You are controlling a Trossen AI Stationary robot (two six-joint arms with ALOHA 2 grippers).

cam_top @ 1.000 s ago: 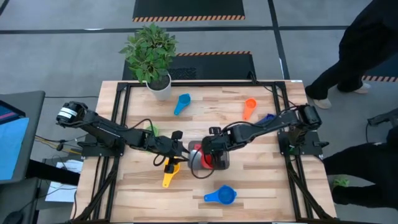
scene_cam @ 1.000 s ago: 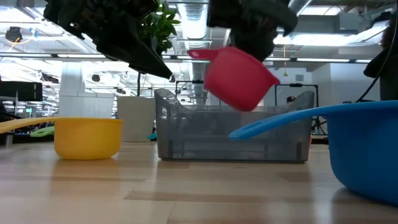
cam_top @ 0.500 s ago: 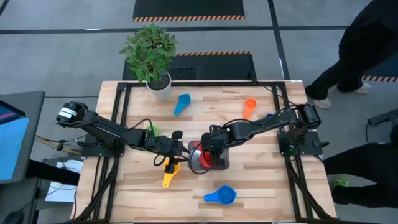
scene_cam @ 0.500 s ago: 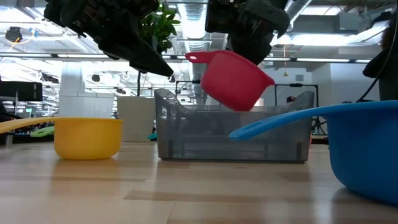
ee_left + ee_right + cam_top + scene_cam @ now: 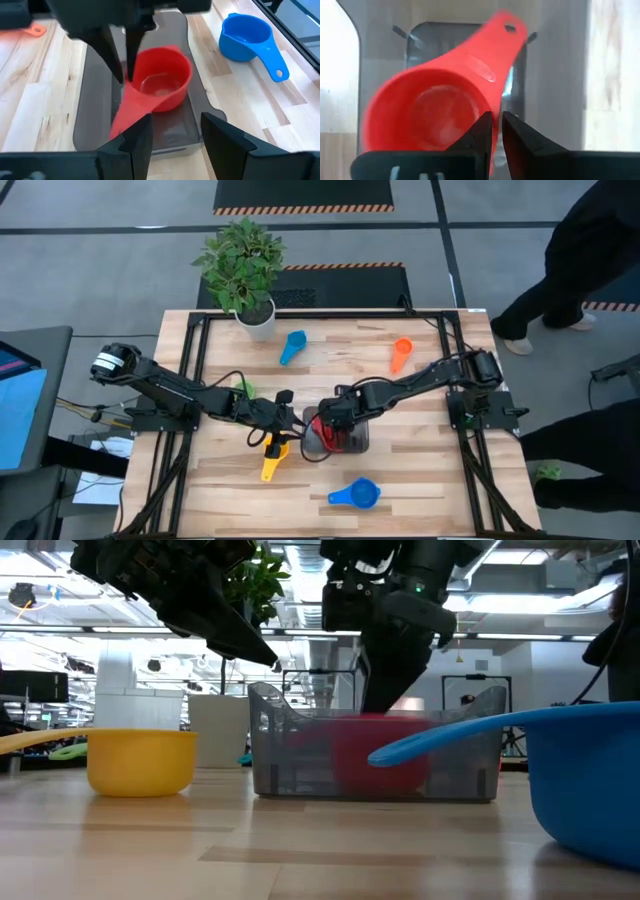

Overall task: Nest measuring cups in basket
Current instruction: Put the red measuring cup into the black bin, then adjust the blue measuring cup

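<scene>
Seven measuring cups showed: red cup [image 5: 328, 431] inside the basket [image 5: 352, 442], six outside it. Right end effector [image 5: 322, 423] open above it; left end effector [image 5: 290, 422] open beside it.

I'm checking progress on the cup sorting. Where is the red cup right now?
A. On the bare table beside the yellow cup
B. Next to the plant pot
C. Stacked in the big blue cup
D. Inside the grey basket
D: the red cup sits inside the grey basket, seen through its wall in the low view.
</scene>
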